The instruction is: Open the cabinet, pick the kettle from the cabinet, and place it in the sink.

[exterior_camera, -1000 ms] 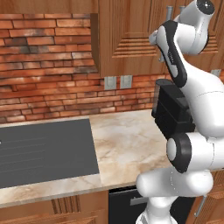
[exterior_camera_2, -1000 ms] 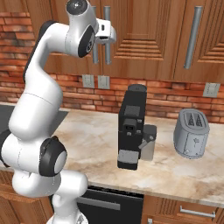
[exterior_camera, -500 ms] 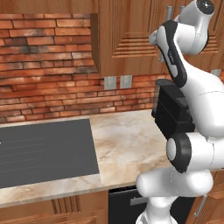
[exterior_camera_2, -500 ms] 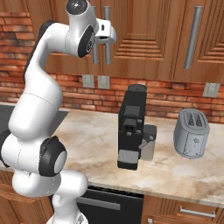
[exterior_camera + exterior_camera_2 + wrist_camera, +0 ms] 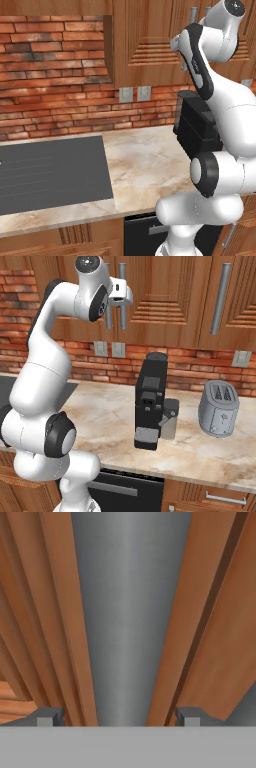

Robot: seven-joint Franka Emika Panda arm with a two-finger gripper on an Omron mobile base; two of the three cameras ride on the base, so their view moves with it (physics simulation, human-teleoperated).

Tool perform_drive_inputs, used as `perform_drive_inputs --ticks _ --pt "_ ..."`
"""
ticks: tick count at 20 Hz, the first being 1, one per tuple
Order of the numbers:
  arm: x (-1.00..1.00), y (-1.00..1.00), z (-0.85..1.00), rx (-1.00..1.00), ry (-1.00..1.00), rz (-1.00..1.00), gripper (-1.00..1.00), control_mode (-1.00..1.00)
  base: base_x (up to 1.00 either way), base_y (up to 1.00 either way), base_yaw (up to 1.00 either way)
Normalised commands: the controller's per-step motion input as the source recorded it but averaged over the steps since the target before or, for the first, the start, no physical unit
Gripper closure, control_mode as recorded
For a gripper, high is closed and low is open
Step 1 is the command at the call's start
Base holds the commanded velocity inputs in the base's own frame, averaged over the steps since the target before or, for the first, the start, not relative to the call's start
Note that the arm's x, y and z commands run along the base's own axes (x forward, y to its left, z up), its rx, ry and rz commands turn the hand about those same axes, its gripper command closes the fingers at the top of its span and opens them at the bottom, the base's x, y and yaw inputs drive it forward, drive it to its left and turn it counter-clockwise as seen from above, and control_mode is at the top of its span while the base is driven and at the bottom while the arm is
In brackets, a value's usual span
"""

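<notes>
- Up at the cabinet doors, the gripper stood with its jaws spread wide, one fingertip on each side of a grey bar handle, neither seen touching it.
- The arm reached steeply upward from the base, its hand level with the two middle handles.
- Three bar handles showed in the right base view: two side by side at the hand, one well to the right.
- Both doors were shut; whatever the cabinet held was hidden.
- One black coffee machine and one toaster stood on the counter; the sink's draining board lay to the left.
- The arm covered part of the coffee machine in the left base view.
</notes>
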Motion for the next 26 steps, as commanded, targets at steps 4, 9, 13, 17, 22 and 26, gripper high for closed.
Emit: perform_drive_inputs --ticks 4,9,13,17,22,26 --pt "0.21 0.21 0.00 0.00 -0.02 0.00 1.00 -1.00 0.00 0.00 0.00" --pt "0.14 0.23 0.00 0.00 0.00 0.00 1.00 -1.00 0.00 0.00 0.00" --pt "0.12 0.29 0.00 0.00 0.00 0.00 1.00 -1.00 0.00 0.00 0.00" --pt "0.08 0.27 0.00 0.00 0.00 0.00 1.00 -1.00 0.00 0.00 0.00" --pt "-0.04 0.21 0.00 0.03 0.00 0.03 1.00 -1.00 0.00 0.00 0.00" --pt "-0.22 0.20 0.00 0.05 0.00 0.10 1.00 -1.00 0.00 0.00 0.00"
